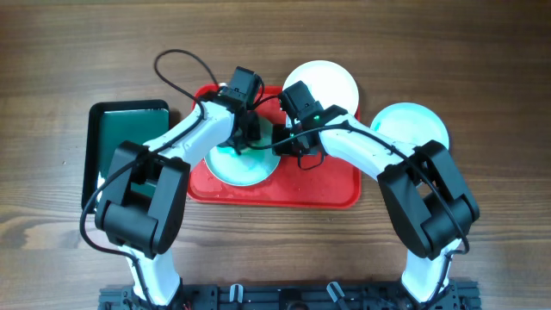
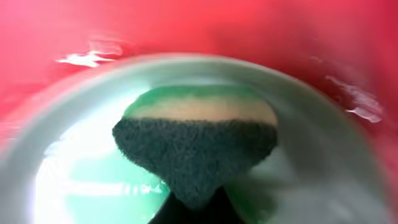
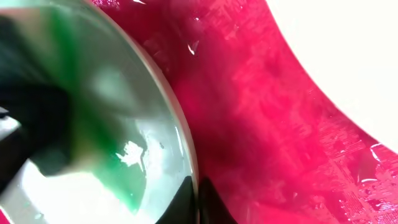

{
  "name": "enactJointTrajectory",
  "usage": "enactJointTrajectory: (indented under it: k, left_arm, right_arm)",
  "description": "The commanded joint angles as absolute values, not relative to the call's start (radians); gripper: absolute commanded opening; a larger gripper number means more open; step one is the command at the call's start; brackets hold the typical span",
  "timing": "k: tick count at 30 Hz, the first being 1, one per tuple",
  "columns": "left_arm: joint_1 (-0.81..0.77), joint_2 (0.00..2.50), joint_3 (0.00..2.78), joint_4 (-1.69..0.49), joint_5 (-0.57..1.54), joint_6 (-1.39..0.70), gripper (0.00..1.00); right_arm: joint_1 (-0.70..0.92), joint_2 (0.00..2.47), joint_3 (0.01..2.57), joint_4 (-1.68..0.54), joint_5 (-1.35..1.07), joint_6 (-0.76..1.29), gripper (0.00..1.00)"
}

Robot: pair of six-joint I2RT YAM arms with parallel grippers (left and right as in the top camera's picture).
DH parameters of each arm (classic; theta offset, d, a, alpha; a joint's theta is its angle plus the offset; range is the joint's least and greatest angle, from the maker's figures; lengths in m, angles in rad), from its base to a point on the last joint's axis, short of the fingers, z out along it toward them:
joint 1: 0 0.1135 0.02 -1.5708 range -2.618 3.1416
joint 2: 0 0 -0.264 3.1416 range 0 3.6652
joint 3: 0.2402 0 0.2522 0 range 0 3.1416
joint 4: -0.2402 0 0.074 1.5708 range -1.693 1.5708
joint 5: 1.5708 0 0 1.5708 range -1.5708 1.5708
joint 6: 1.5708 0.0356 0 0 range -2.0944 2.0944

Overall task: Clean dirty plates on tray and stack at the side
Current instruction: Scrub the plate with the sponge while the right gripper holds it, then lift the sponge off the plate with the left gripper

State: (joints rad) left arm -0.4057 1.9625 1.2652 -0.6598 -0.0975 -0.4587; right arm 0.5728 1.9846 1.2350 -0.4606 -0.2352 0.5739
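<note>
A white plate with a green smear lies on the red tray. My left gripper is shut on a sponge, dark scrub side and yellow-green body, pressed on this plate's wet centre. My right gripper is shut on the plate's right rim, one finger on each side of the edge. A plain white plate lies at the tray's back edge and also shows in the right wrist view. A third plate, tinted pale green, lies on the table to the right of the tray.
A smaller dark green tray with a black rim sits on the table left of the red tray. The red tray's floor is wet. Both arms cross over the tray's middle. A black cable loops behind the left arm.
</note>
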Motion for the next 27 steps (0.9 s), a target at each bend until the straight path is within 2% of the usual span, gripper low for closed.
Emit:
enactJointTrajectory:
  k: [1, 4, 9, 11, 18, 22, 24, 27]
  left_arm:
    - [-0.394, 1.976, 1.253, -0.751, -0.417, -0.607, 0.04]
    - [-0.395, 1.976, 1.253, -0.878, -0.319, -0.585, 0.04]
    - [-0.395, 1.976, 1.253, -0.931, 0.332, -0.116, 0.04]
    - [-0.395, 1.976, 1.253, -0.901, 0.432, -0.060, 0.04]
    - [-0.394, 1.976, 1.253, -0.667, 0.403, -0.129, 0.04]
    - [-0.394, 1.976, 1.253, -0.585, 0.116, -0.317, 0.04]
    - [-0.379, 1.976, 1.253, -0.604, -0.110, -0.439, 0.04]
    - [-0.332, 1.976, 1.267, -0.674, -0.263, -0.480, 0.04]
  right_arm:
    - [0.575, 2.001, 1.250, -0.464, -0.238, 0.564, 0.04]
    - [0.575, 2.001, 1.250, -0.464, -0.238, 0.564, 0.04]
    - [0.575, 2.001, 1.250, -0.464, -0.238, 0.564, 0.04]
    - [0.575, 2.001, 1.250, -0.464, -0.239, 0.564, 0.04]
    - [0.575, 2.001, 1.250, -0.465, -0.244, 0.556, 0.04]
    - [0.575, 2.001, 1.250, -0.469, -0.246, 0.556, 0.04]
    - [0.575, 2.001, 1.250, -0.469, -0.246, 0.556, 0.04]
    - [0.575, 2.001, 1.250, -0.469, -0.246, 0.556, 0.04]
